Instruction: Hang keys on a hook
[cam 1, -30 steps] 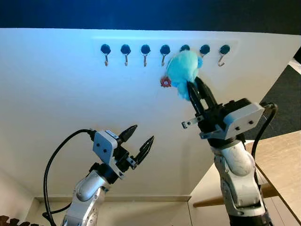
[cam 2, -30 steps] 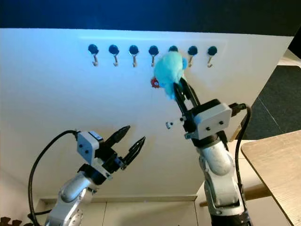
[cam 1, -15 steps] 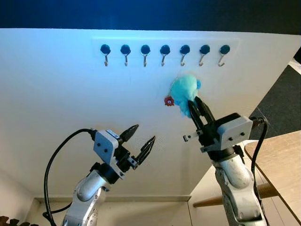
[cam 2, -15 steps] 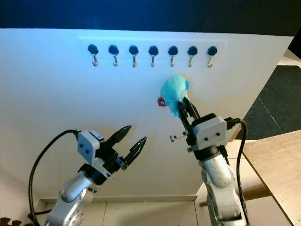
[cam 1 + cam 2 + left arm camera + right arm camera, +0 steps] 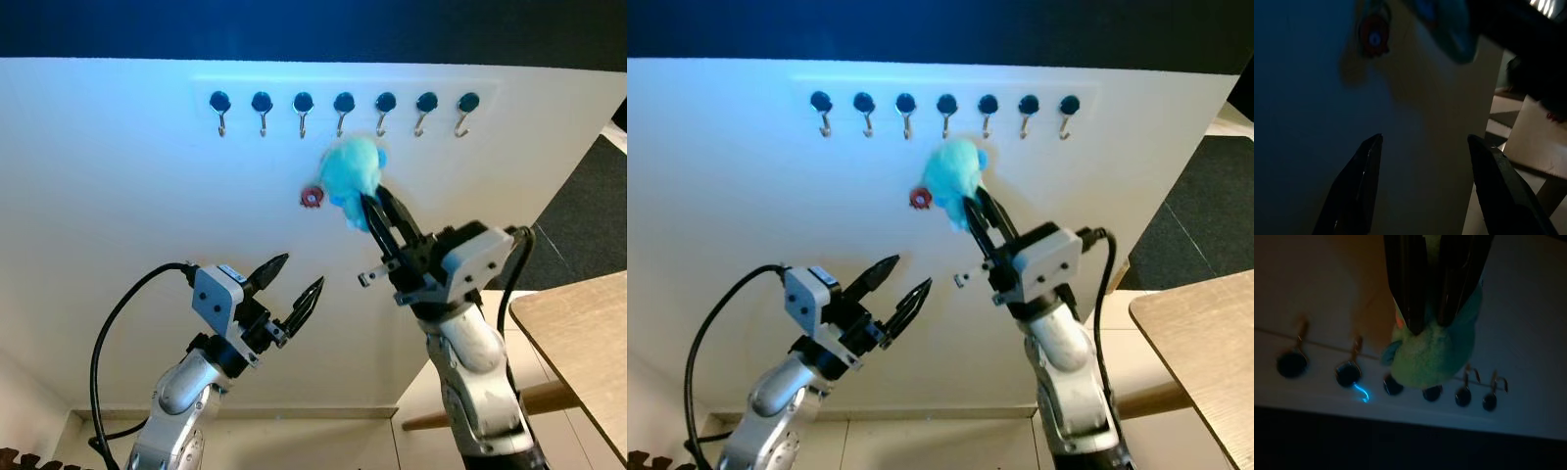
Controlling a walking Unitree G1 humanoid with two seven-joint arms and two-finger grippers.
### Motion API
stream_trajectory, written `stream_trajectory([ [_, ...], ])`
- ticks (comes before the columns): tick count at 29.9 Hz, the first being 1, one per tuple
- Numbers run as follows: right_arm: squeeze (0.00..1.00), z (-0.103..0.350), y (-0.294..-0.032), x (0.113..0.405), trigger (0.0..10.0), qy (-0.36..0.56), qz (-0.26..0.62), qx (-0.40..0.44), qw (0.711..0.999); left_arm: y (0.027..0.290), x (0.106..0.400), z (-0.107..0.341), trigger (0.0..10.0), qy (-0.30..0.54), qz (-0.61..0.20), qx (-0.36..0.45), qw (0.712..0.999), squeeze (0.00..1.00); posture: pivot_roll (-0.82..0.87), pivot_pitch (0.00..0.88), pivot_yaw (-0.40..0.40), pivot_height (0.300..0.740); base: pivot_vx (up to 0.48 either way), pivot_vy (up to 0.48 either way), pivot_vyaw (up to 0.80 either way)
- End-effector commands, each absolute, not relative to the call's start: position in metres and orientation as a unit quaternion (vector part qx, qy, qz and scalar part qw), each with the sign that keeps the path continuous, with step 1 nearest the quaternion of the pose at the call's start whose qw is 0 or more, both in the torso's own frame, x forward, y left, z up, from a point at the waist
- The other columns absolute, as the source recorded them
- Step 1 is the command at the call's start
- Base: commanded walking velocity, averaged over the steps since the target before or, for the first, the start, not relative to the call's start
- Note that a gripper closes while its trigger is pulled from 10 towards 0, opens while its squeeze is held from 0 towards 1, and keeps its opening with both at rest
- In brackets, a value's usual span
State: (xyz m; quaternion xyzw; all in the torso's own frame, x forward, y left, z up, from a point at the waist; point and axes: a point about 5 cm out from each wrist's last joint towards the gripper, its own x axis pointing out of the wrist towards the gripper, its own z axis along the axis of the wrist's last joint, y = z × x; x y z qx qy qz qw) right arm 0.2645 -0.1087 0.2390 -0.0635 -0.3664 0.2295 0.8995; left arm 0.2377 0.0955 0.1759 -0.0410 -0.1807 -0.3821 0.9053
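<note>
Here, a white wall panel (image 5: 118, 215) under a dark band; a row of seven hooks (image 5: 344, 110) with dark round heads runs along its top. Wooden tabletop (image 5: 578, 333) to the right of the right arm.

Right gripper (image 5: 377, 213): raised, fingers clenched on a fluffy blue keychain toy (image 5: 348, 171), a small red charm (image 5: 312, 197) dangling just beside it. The toy sits just below the hooks, none of them carrying it.

Change from half a second ago: the right gripper and toy have swung toward the robot's left and slightly higher, now under the middle hooks.

Left gripper (image 5: 294, 289): lower, fingers spread, holding nothing, pointed at the wall.
</note>
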Motion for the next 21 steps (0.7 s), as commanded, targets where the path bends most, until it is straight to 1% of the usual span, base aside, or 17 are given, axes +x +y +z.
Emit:
stream_trajectory([
  [1,0.0,0.239,-0.11,0.265,10.0,-0.367,0.233,-0.06,0.898,0.092,0.234,0.179,10.0,-0.181,-0.401,-0.041,0.897,0.0,0.06,0.084,-0.021,0.74,0.0,0.0,0.0],
  [3,0.0,0.245,-0.108,0.265,10.0,-0.377,0.241,-0.059,0.892,0.088,0.229,0.185,10.0,-0.188,-0.425,-0.031,0.885,0.0,0.06,0.08,-0.022,0.74,0.0,0.0,0.0],
  [5,0.0,0.248,-0.107,0.264,10.0,-0.383,0.246,-0.058,0.888,0.086,0.225,0.188,10.0,-0.196,-0.435,-0.023,0.879,0.0,0.05,0.078,-0.022,0.74,0.0,0.0,0.0],
  [7,0.0,0.248,-0.107,0.264,10.0,-0.383,0.246,-0.058,0.888,0.086,0.225,0.188,10.0,-0.196,-0.435,-0.023,0.879,0.0,0.05,0.078,-0.022,0.74,0.0,0.0,0.0],
  [8,0.0,0.255,-0.107,0.263,10.0,-0.395,0.247,-0.055,0.883,0.085,0.224,0.199,10.0,-0.22,-0.433,-0.018,0.874,0.0,0.05,0.08,-0.02,0.74,0.0,0.0,0.0],
  [12,0.0,0.261,-0.108,0.263,10.0,-0.407,0.245,-0.051,0.878,0.083,0.222,0.211,10.0,-0.237,-0.442,-0.014,0.865,0.0,0.05,0.081,-0.019,0.74,0.0,0.0,0.0],
  [15,0.0,0.265,-0.109,0.263,10.0,-0.412,0.244,-0.053,0.876,0.08,0.221,0.216,10.0,-0.243,-0.449,-0.012,0.86,0.0,0.05,0.082,-0.019,0.74,0.0,0.0,0.0],
  [21,0.0,0.272,-0.112,0.265,10.0,-0.422,0.237,-0.059,0.873,0.079,0.222,0.219,10.0,-0.246,-0.446,-0.014,0.86,0.0,0.05,0.082,-0.017,0.74,0.0,0.0,0.0],
])
